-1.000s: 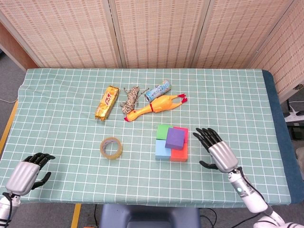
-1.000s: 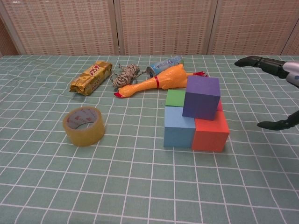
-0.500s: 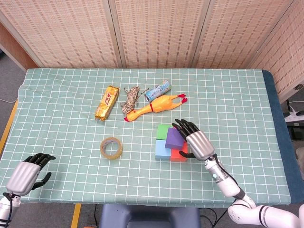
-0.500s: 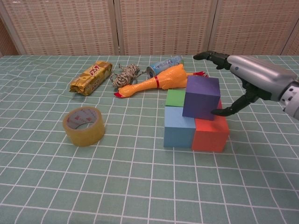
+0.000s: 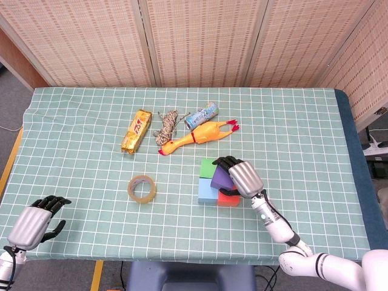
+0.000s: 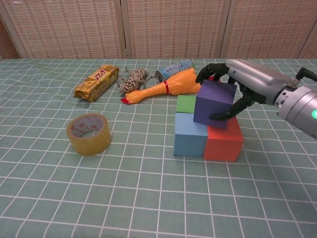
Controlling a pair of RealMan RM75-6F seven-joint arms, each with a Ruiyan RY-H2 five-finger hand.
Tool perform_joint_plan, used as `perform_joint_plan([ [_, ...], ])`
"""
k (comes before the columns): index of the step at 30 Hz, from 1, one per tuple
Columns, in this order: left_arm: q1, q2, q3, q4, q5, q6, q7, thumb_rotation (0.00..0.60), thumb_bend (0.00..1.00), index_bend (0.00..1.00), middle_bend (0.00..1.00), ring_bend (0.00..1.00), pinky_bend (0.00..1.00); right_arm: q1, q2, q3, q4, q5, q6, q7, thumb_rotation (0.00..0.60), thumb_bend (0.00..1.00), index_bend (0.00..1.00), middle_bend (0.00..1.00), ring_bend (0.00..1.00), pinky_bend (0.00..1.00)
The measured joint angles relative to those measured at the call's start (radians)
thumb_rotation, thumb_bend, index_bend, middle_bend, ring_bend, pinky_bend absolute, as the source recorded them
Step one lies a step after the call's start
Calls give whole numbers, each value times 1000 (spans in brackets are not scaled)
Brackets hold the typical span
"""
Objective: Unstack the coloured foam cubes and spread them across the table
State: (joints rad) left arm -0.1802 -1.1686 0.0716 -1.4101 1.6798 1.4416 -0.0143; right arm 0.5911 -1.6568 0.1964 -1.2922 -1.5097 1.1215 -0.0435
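Gripping purple cube (image 6: 214, 103) atop the stack | right robot hand (image 6: 246, 82) fingers wrapped over it

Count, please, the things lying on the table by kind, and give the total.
Foam cubes: 5: purple, green, pink, blue, red
Tape roll: 1
Snack packet: 1
Rope bundle: 1
Rubber chicken: 1
Can: 1
Total: 10
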Motion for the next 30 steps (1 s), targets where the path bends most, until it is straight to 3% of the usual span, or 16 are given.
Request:
perform_joint_plan([
  [5,-1,-1,0,1,-2,-5,0,600,383,299,310,260,425,-1,-10,-11,39,-22,46,37,600,96,490,476,495,744],
  [12,-1,1,-1,2,-3,-5,-3,600,383,299,310,260,426,-29,26,-33,24,-60,137,60,600,116,506,497,503,755],
  [17,0,3,-2,0,-4,0,-10,600,383,299,310,260,426,-84,114,-51,-23,-56,188,-13,600,116,506,501,505,757],
  [22,-1,-1,-4,1,-9,-6,-4,600,383,299,310,260,426,-158,239,-69,-85,46,174,-104,600,116,496,501,501,748],
  [25,-3,-5,-4,0,-11,-15,6,600,382,299,310,260,426,-195,290,-81,-80,110,146,-98,600,116,396,451,404,567],
  [29,-7,-9,-1,-2,-11,-26,17,600,383,299,310,260,426,-214,315,-85,-39,177,83,-57,600,116,197,243,157,245],
  [30,-7,-9,0,-3,-11,-27,17,600,382,299,310,260,426,-215,318,-86,-29,184,72,-41,600,116,179,223,132,217],
])
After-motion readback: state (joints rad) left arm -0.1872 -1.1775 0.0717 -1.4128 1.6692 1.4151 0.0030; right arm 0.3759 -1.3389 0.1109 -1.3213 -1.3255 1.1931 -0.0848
